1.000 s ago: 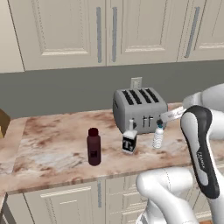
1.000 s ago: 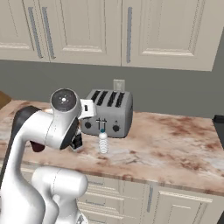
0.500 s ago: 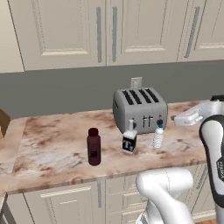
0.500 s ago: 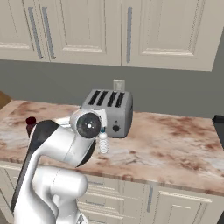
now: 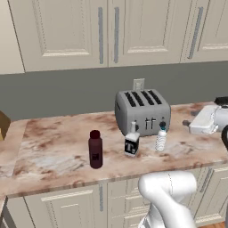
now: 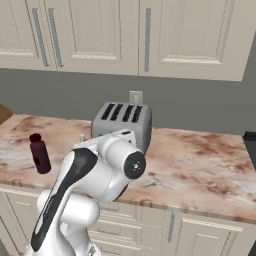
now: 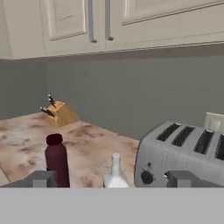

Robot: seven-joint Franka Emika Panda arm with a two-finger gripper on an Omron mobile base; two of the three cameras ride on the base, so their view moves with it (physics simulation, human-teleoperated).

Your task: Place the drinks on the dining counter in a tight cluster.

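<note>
Three drinks stand on the narrow wall counter (image 5: pixel 53 156) in front of the toaster (image 5: pixel 141 111): a dark maroon bottle (image 5: pixel 95 149), a white "T" bottle (image 5: pixel 131 143) and a small clear water bottle (image 5: pixel 160 139). My gripper (image 5: pixel 190 118) hovers to the right of the water bottle, apart from it, pointing left along the counter. It is open and holds nothing. In the hand view the fingertips (image 7: pixel 41 178) stand wide apart, with the maroon bottle (image 7: pixel 57 164) and white bottle (image 7: pixel 115 173) ahead. My arm hides the two smaller bottles in the right base view, where the maroon bottle (image 6: pixel 39 153) stands free. The dining counter is out of view.
A wooden knife block (image 7: pixel 59 113) stands at the far left end of the counter. Cream wall cabinets (image 5: pixel 107 31) hang above a grey backsplash with an outlet (image 5: pixel 138 83). My own elbow (image 6: pixel 122 162) reaches over the counter's front edge.
My arm has swung round, carrying the hand rightward away from the water bottle. The elbow now covers the two small bottles in the right base view. The bottles stayed put.
</note>
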